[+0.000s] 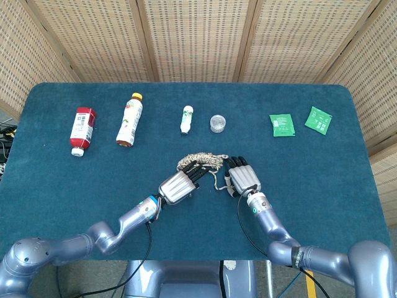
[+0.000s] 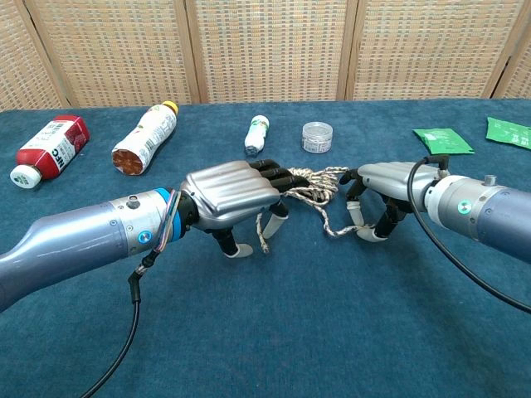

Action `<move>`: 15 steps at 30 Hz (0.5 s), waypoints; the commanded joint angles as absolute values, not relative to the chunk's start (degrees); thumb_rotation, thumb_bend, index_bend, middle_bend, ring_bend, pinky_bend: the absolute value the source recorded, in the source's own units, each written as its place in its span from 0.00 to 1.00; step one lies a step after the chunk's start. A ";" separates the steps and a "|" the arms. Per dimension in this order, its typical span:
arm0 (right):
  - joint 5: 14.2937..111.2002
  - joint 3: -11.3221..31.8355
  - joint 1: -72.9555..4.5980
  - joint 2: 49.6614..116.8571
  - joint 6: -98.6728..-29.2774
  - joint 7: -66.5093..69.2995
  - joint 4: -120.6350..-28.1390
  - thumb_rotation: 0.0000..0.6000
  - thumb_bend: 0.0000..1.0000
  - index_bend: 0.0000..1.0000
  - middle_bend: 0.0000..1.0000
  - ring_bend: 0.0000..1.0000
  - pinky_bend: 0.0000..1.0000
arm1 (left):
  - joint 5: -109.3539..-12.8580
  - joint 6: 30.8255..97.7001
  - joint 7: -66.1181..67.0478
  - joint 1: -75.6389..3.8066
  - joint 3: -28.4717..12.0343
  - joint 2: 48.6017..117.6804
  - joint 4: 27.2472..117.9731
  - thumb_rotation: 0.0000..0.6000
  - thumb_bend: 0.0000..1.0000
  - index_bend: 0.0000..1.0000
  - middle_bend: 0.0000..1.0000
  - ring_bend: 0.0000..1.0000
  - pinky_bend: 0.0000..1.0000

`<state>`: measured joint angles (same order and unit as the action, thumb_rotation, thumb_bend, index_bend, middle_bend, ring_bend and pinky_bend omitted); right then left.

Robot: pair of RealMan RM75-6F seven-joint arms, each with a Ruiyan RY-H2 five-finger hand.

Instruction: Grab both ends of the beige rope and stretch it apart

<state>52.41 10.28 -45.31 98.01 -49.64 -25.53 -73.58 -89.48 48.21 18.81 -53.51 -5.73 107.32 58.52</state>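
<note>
The beige rope lies in a loose coil at mid-table, also seen in the chest view. My left hand hovers low over the coil's left side, fingers reaching onto it. Under the left hand the rope's left end lies loose on the cloth between thumb and fingers, not pinched. My right hand sits at the coil's right side. In the chest view the right hand has its fingers curled down around the rope's right end, pinching it against the table.
On the blue tablecloth behind the rope lie a red bottle, an orange-capped bottle, a small white bottle and a clear jar. Two green packets lie at the back right.
</note>
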 commanded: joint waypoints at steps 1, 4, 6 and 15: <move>52.34 10.23 -45.30 97.92 -49.60 -25.50 -73.63 1.00 0.51 0.64 0.08 0.00 0.00 | -88.80 48.03 18.41 -53.67 -5.64 108.29 57.68 1.00 0.32 0.53 0.00 0.00 0.00; 52.43 10.08 -45.27 97.84 -49.51 -25.39 -73.61 1.00 0.50 0.64 0.08 0.00 0.00 | -87.74 47.30 18.50 -54.05 -6.08 109.07 57.35 1.00 0.35 0.53 0.00 0.00 0.00; 52.41 10.04 -45.23 97.84 -49.37 -25.16 -73.51 1.00 0.50 0.64 0.08 0.00 0.00 | -87.11 46.89 19.38 -54.44 -6.44 109.48 57.15 1.00 0.35 0.53 0.00 0.00 0.00; 52.63 10.06 -45.27 98.05 -48.89 -24.17 -72.78 1.00 0.50 0.64 0.08 0.00 0.00 | -84.91 45.66 21.99 -55.16 -6.76 109.76 57.98 1.00 0.35 0.53 0.00 0.00 0.00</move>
<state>52.62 10.06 -45.27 98.05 -48.89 -24.18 -72.79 -85.03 45.74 21.88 -55.12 -6.76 109.70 57.92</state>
